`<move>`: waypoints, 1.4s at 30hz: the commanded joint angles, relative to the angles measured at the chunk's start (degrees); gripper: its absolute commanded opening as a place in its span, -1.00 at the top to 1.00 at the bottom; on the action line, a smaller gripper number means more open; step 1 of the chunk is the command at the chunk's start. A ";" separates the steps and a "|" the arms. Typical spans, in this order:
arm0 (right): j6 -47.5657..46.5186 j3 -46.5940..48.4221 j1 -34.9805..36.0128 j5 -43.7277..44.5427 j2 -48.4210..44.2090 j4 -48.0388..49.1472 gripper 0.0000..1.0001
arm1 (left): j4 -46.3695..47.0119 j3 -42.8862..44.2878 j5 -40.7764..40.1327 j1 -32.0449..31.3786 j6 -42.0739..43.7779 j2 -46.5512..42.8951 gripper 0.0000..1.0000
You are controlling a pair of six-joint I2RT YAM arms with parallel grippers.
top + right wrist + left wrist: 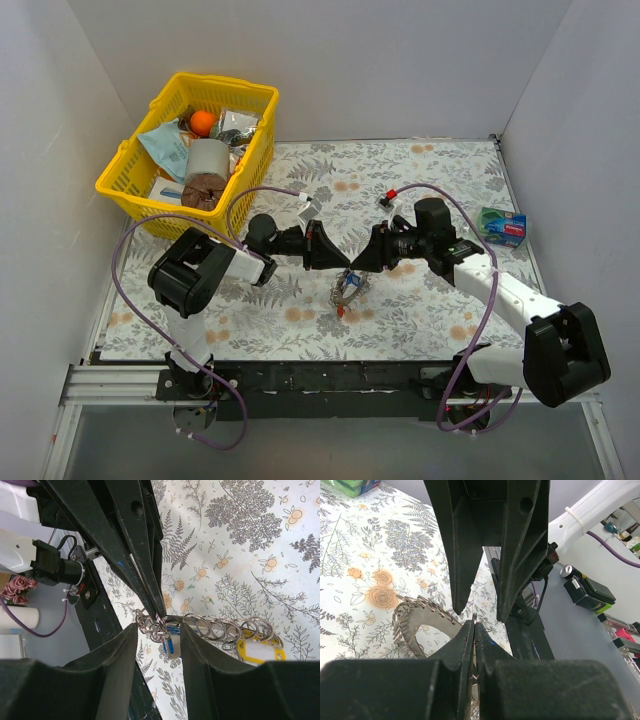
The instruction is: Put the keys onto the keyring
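The keyring (350,287) hangs just above the floral cloth between my two grippers, with a red key (341,312) dangling below it. In the right wrist view it is a thin metal band strung with several small rings (225,627), with a blue key (169,642) and a yellow tag (255,651) under it. My left gripper (341,262) is shut and pinches the ring's metal at its fingertips (474,622); the beaded edge (422,611) lies to the left in that view. My right gripper (157,630) is open, and its fingers straddle the pinched spot without touching it.
A yellow basket (118,185) holding several items stands at the back left. A green and blue box (503,227) lies at the right edge. White and red camera and cable parts are mounted on the grippers. White walls enclose the table.
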 commanded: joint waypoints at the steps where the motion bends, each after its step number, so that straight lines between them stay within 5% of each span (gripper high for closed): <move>1: -1.05 0.59 -0.12 -0.17 0.17 -1.14 0.06 | 30.14 1.86 0.18 -0.20 -0.18 -3.33 1.00; 7: -0.97 0.41 -0.03 -0.52 1.13 -0.81 0.09 | 30.14 2.30 0.36 -0.20 -0.18 -3.15 1.00; 33: -1.14 0.41 -0.03 -2.63 2.10 -0.19 0.94 | 30.14 2.04 0.36 -0.38 -0.18 -3.24 1.00; 42: -1.23 0.76 -0.03 -2.81 2.19 -0.19 0.97 | 30.14 1.86 0.53 -0.38 -0.09 -3.50 1.00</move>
